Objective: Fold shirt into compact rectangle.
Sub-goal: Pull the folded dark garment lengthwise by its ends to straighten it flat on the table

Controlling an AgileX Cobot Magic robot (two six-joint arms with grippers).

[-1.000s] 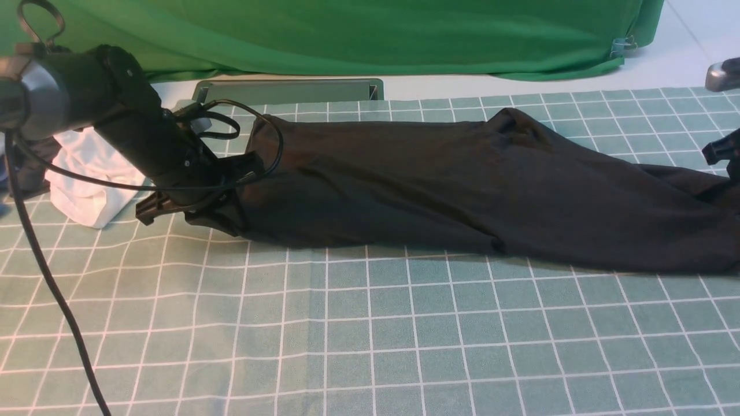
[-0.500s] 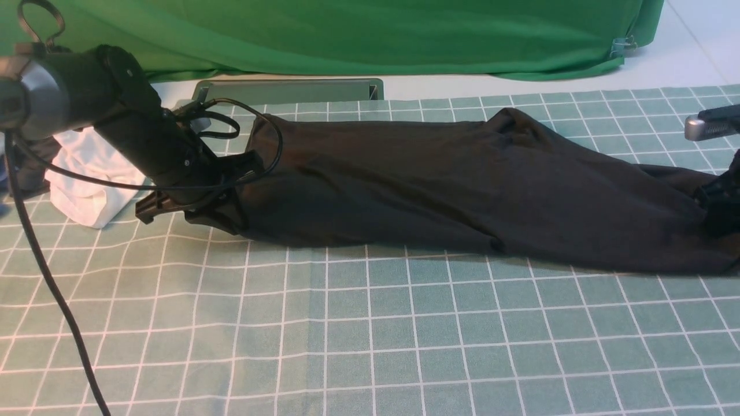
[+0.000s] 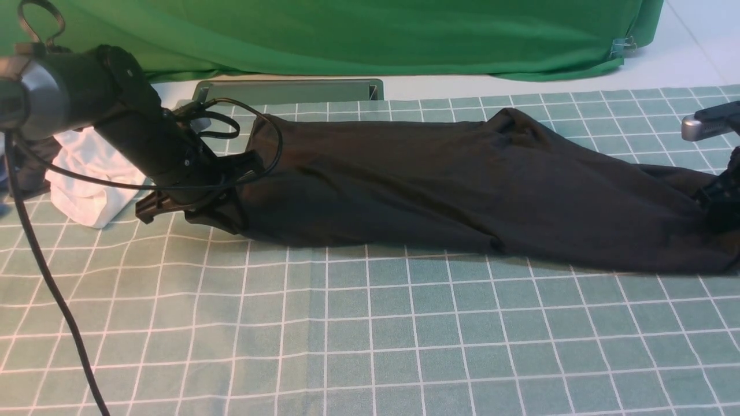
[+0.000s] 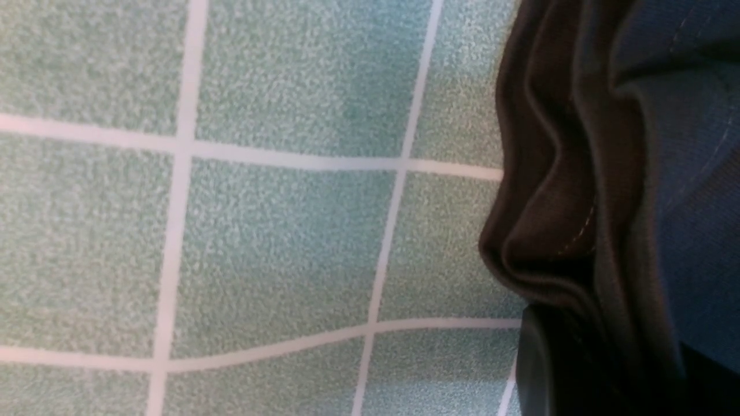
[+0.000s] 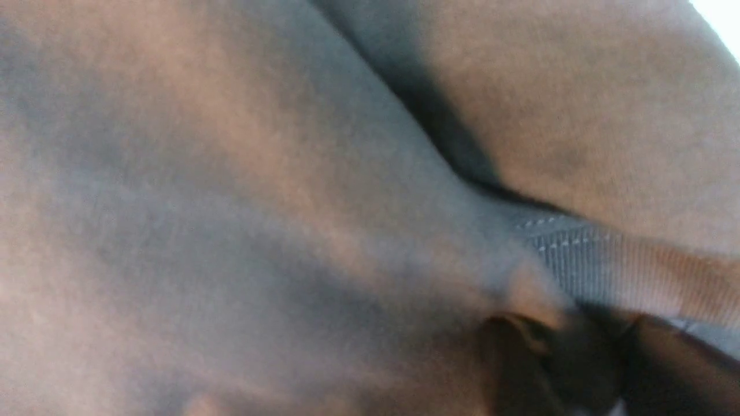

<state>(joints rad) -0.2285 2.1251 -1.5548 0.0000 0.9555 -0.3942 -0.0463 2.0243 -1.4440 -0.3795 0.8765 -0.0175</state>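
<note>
The black shirt (image 3: 462, 185) lies as a long, rumpled band across the checked tablecloth (image 3: 370, 335). My left gripper (image 3: 222, 199) is shut on the shirt's left end. In the left wrist view, folds of hem (image 4: 555, 231) bunch just ahead of a dark finger (image 4: 540, 370). My right gripper (image 3: 720, 202) is on the shirt's right end at the frame edge. In the right wrist view, blurred black cloth (image 5: 260, 202) with a ribbed band (image 5: 624, 271) fills the picture. My right gripper's (image 5: 584, 352) dark fingers stand among the folds, and the blur hides whether they pinch the cloth.
A crumpled white garment (image 3: 87, 179) lies behind my left arm. A big green cloth (image 3: 347, 34) hangs along the back, with a grey metal tray (image 3: 289, 91) in front of it. A black cable (image 3: 40, 260) trails down the left side.
My right gripper has come down from the upper right onto the shirt's right end. The left arm and the shirt's left end have not moved.
</note>
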